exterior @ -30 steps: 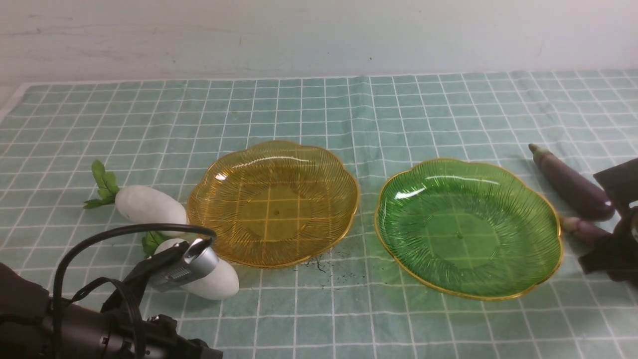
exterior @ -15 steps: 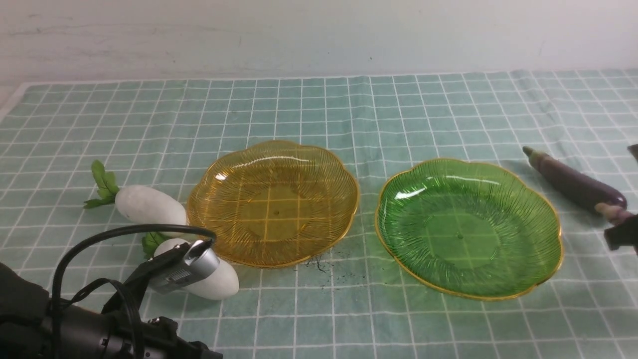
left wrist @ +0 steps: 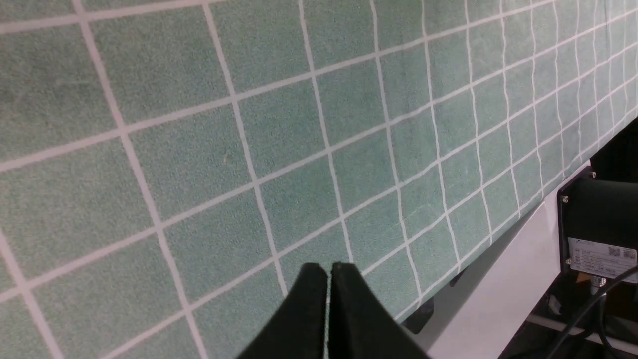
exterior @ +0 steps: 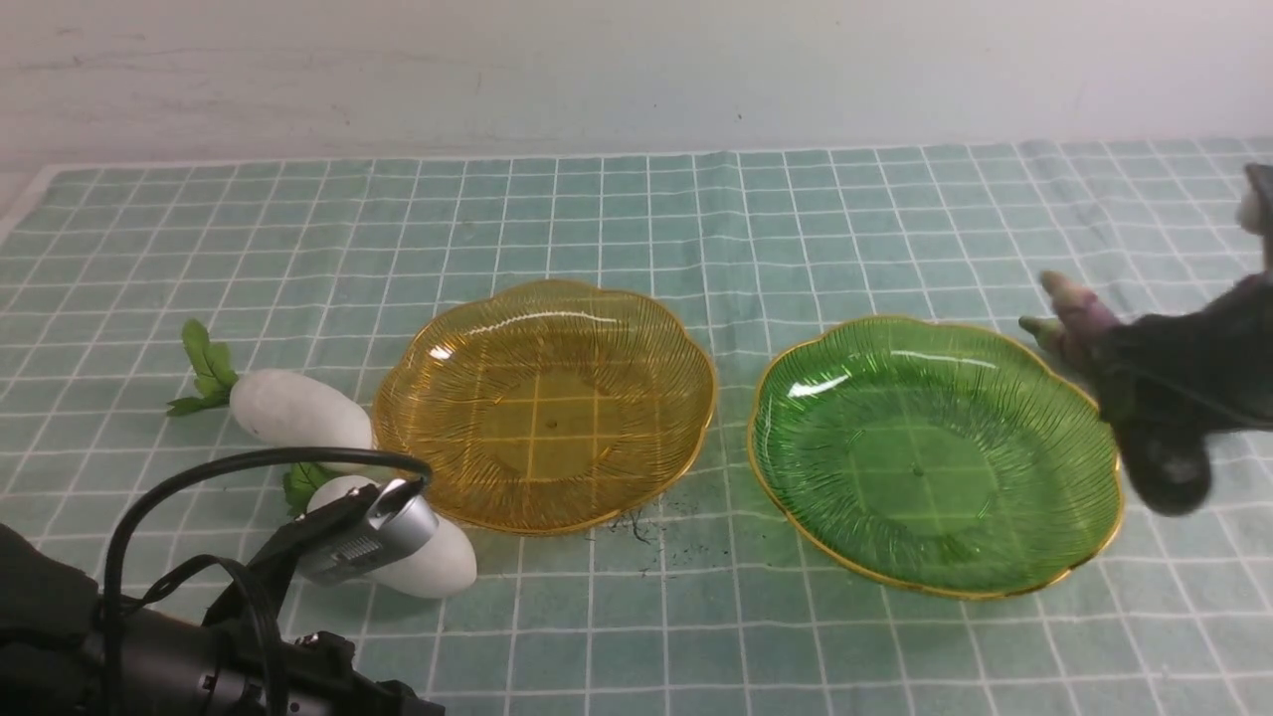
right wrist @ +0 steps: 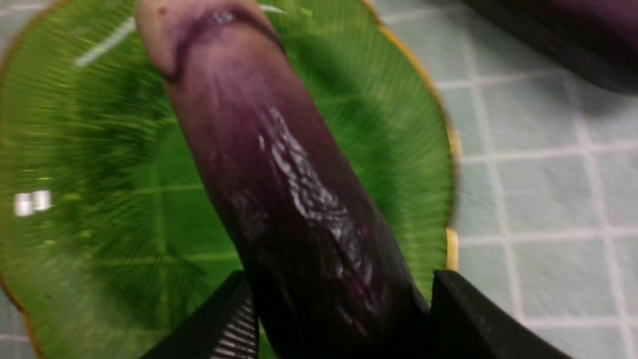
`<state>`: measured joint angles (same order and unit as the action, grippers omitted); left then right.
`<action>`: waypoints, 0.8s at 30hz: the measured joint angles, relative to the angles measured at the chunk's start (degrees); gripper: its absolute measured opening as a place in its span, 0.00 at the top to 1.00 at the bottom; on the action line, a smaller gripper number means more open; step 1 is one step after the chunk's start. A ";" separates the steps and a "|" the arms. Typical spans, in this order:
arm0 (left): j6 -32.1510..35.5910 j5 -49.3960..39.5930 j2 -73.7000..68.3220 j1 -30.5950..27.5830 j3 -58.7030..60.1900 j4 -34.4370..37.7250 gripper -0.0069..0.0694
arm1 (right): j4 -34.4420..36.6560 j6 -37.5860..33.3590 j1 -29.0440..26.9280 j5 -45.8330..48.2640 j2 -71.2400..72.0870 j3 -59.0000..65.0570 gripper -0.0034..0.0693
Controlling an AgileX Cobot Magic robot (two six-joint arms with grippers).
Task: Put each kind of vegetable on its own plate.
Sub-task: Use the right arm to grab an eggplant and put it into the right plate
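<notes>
My right gripper [exterior: 1183, 368] is shut on a dark-purple eggplant [right wrist: 279, 164] and holds it tilted in the air over the right rim of the green plate [exterior: 935, 452], stem cap [exterior: 1079, 303] pointing left. The plate fills the right wrist view [right wrist: 75, 149] under it. The other eggplant [right wrist: 588, 45] lies on the cloth beside the plate. The amber plate [exterior: 545, 403] holds nothing. Two white radishes [exterior: 298, 408] [exterior: 433, 567] lie left of it. My left gripper [left wrist: 329, 267] is shut and empty, low over the cloth near the front edge.
My left arm [exterior: 199, 656] with its cable and silver camera sits at the front left, partly covering the nearer radish. A green checked cloth [exterior: 636, 219] covers the table. A white wall stands behind. Dark smudges mark the cloth between the plates.
My right gripper has lifted one eggplant off the cloth and carried it up and left to the green plate's right rim. The left arm, radishes and plates have not moved.
</notes>
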<state>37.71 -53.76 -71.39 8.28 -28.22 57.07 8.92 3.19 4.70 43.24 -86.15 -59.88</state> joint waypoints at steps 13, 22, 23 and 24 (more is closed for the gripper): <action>0.00 0.36 0.00 0.00 0.00 0.00 0.92 | 4.88 -13.04 8.37 -13.23 -11.26 0.00 0.40; 0.00 0.36 0.00 0.00 0.00 0.00 0.92 | 4.88 -12.72 8.37 -12.71 -11.47 0.00 0.12; 0.00 0.36 0.00 0.00 0.00 0.00 0.92 | 4.88 -12.57 8.26 -12.71 -11.47 0.00 0.10; 0.00 0.36 0.00 0.00 0.00 0.00 0.92 | 4.88 -12.58 7.89 -12.71 -11.47 0.00 0.09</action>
<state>37.71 -53.40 -71.39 8.28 -28.22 57.07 13.80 -9.39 12.60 30.53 -97.61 -59.88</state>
